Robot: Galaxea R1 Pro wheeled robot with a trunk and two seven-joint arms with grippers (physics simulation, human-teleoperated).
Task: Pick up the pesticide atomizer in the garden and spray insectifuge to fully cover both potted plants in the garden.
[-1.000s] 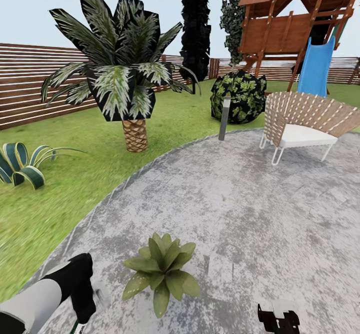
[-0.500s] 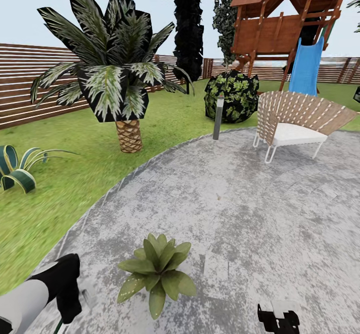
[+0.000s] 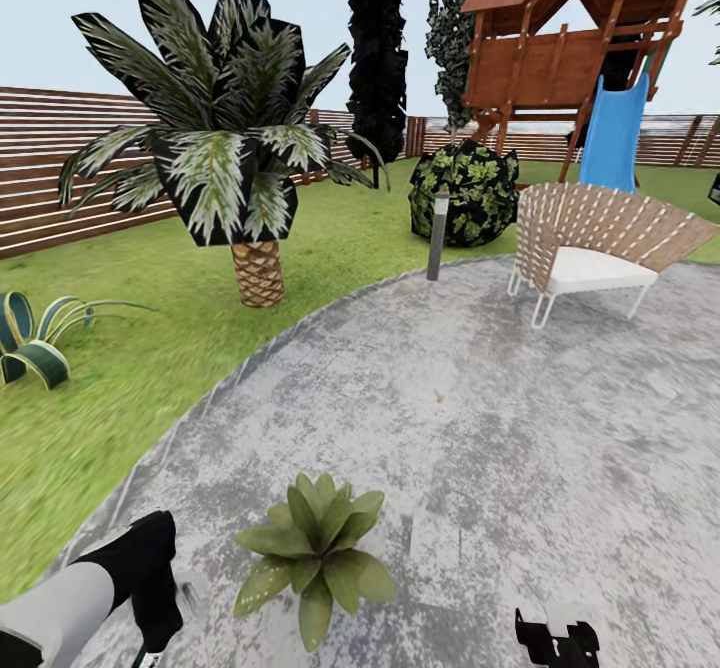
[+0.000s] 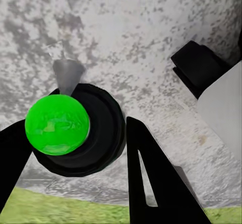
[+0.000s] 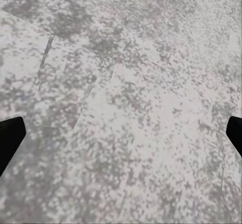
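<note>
- Since half a second earlier, the left arm had shifted a little toward the potted plant and sat slightly lower in the head view; the palm, chair and fence had kept their places, so the camera had hardly moved. Over the full second, the whole scene had slid leftward, a camera move.
- In the left wrist view, the left gripper had its two dark fingers closed around the pesticide atomizer, seen end-on: a black round body with a bright green cap and a small grey nozzle pointing away from the gripper, over the grey mottled paving.
- A strip of lawn lay just behind the fingers.
- The plant stood just beside the left gripper, toward the robot's right, on the paving; no contact was visible.
- The right gripper hung over bare paving with its fingertips wide apart at the frame edges, holding nothing; its black tip showed low in the head view, well apart from the plant.
- Only one potted plant was in sight.
</note>
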